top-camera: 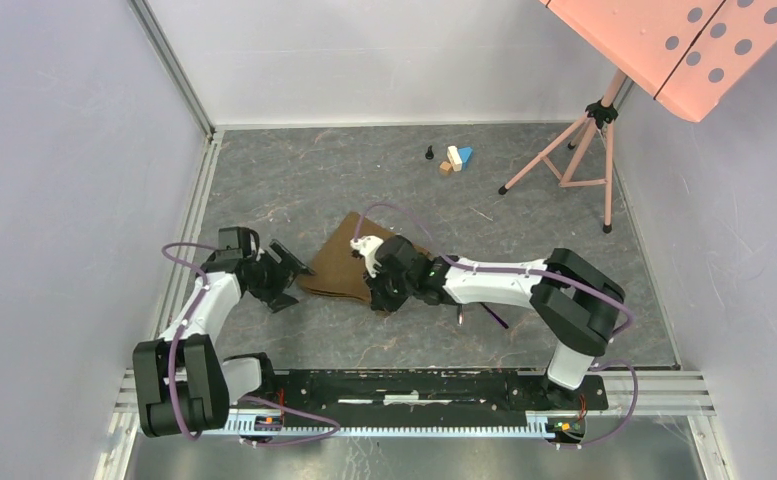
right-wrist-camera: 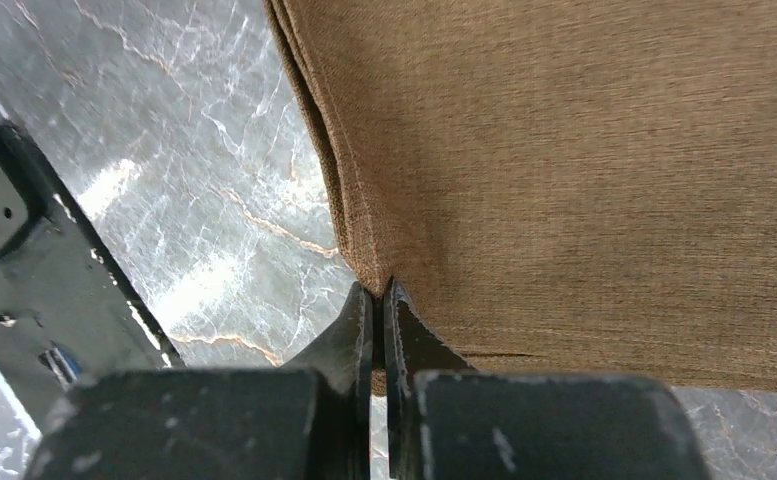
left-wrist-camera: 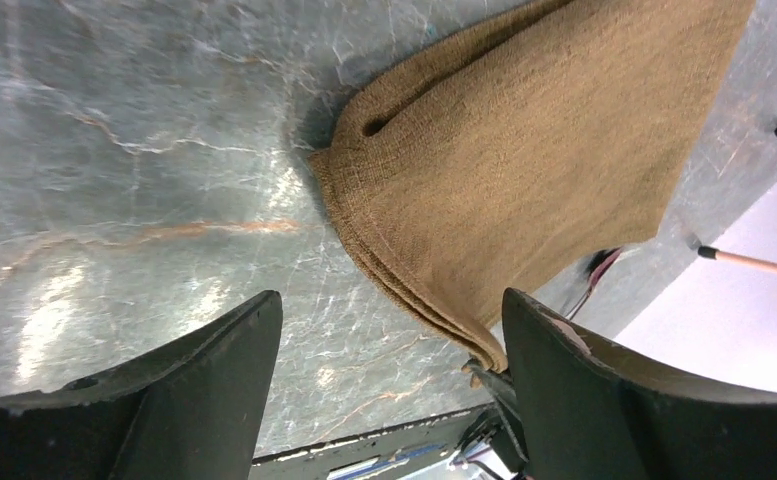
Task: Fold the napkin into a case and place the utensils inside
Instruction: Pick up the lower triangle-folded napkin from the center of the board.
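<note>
The brown napkin (top-camera: 336, 262) lies folded in layers on the grey table. It covers about half of the right wrist view (right-wrist-camera: 584, 170) and shows in the left wrist view (left-wrist-camera: 524, 150). My right gripper (top-camera: 379, 293) is shut on the napkin's near corner (right-wrist-camera: 377, 298), low at the table. My left gripper (top-camera: 286, 272) is open and empty just left of the napkin; in its own view (left-wrist-camera: 392, 325) the folded edge runs close to the right finger. A thin dark handle (top-camera: 495, 315), apparently the spoon's, lies under my right arm. The spoon's bowl and the fork are hidden.
Several small toy blocks (top-camera: 454, 158) sit at the back of the table. A pink stand on a tripod (top-camera: 576, 152) is at the back right. The black mounting rail (top-camera: 414, 385) runs along the near edge. Walls close in both sides.
</note>
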### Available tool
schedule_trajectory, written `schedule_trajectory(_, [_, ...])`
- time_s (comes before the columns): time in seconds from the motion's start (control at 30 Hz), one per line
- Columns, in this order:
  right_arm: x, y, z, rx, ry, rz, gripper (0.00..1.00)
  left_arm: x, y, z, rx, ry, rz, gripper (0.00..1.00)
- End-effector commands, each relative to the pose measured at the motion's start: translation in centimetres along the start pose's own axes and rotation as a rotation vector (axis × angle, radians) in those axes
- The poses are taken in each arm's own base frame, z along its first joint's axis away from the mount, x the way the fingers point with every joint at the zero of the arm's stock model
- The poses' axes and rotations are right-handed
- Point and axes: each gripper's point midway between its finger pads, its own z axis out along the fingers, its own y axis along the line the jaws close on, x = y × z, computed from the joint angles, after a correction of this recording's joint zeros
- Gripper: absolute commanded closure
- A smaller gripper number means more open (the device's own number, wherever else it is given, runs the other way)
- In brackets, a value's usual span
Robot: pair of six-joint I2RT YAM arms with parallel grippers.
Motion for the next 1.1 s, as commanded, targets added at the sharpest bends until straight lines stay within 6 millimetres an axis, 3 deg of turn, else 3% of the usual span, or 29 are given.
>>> schedule_trajectory(0.0, [-3.8, 2.2, -1.4, -0.181, -0.174, 0.087, 1.00, 0.5, -2.5, 0.2, 0.114, 0.015, -0.030, 0.15])
schedule_trajectory(0.3, [-3.7, 1.3, -2.3, -0.203, -0.210, 0.119, 1.00, 1.4, -2.7, 1.1, 0.136, 0.016, -0.109, 0.24])
schedule_trajectory(0.67, [-3.1, 1.1, -2.1, -0.207, -0.195, 0.110, 1.00, 1.7, -2.1, 3.3, 0.177, 0.023, -0.157, 0.27])
schedule_trajectory(0.8, [-2.8, 1.0, -1.8, -0.205, -0.188, 0.107, 1.00, 1.3, -2.1, 4.1, 0.181, 0.022, -0.152, 0.36])
schedule_trajectory(0.9, [-2.5, 1.1, -1.6, -0.207, -0.176, 0.109, 1.00, 1.1, -2.2, 4.4, 0.184, 0.020, -0.149, 0.48])
schedule_trajectory(1.0, [-2.1, 1.4, -1.5, -0.220, -0.159, 0.096, 1.00, 0.6, -1.6, 4.1, 0.142, -0.005, -0.130, 0.60])
schedule_trajectory(1.07, [-1.8, 2.0, -1.3, -0.229, -0.146, 0.073, 1.00, 0.3, -1.1, 3.5, 0.093, -0.035, -0.104, 0.62])
